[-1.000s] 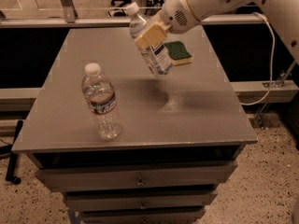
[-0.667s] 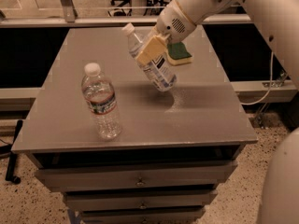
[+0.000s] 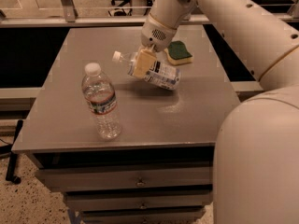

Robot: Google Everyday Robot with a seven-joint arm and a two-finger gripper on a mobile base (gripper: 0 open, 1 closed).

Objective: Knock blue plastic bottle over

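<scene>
While the gripper [image 3: 143,63] is opening across the slim bottle [image 3: 161,73], that bottle tilts steeply, white cap to the gripper's left, pale label, print unreadable, to its right. A ribbed bottle [image 3: 102,104] stands upright lower left; a sponge [image 3: 179,52] lies upper right.

Lab: gripper [image 3: 143,62] over drawer cabinet [image 3: 140,177], speckled floor [image 3: 28,204]
</scene>
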